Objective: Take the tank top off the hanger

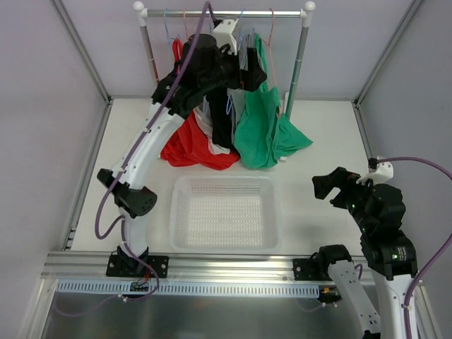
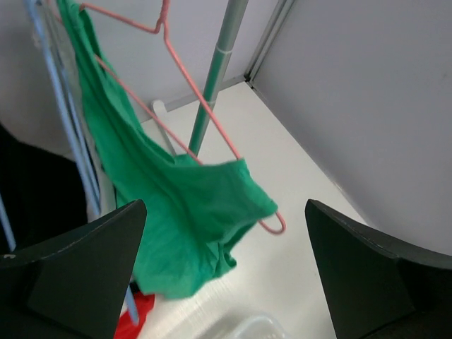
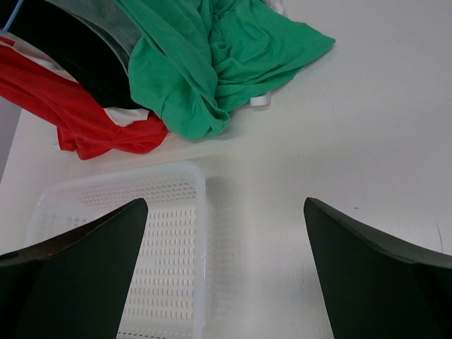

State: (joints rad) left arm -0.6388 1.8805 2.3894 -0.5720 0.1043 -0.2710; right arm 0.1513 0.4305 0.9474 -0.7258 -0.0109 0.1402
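The emerald-green tank top [image 1: 263, 134] hangs off the rack's right end, its lower part heaped on the table. In the left wrist view the tank top [image 2: 176, 212] drapes over one side of the tilted salmon-pink hanger [image 2: 205, 106], whose lower corner [image 2: 277, 224] pokes out of the fabric. The hanger's hook [image 1: 271, 32] is on the rail. My left gripper [image 1: 248, 72] is raised beside the top, open and empty [image 2: 224, 206]. My right gripper [image 1: 326, 188] is raised over the table at the right, open and empty [image 3: 226, 205]. The tank top also shows in the right wrist view [image 3: 212, 63].
The rack's rail [image 1: 226, 13] and grey right post [image 2: 215, 70] stand at the back. A red garment [image 1: 187, 145], a black one [image 1: 222, 120] and light-blue hangers [image 2: 67, 127] hang left of the green top. A white basket [image 1: 222, 181] sits at front centre, its rim in the right wrist view [image 3: 198, 176].
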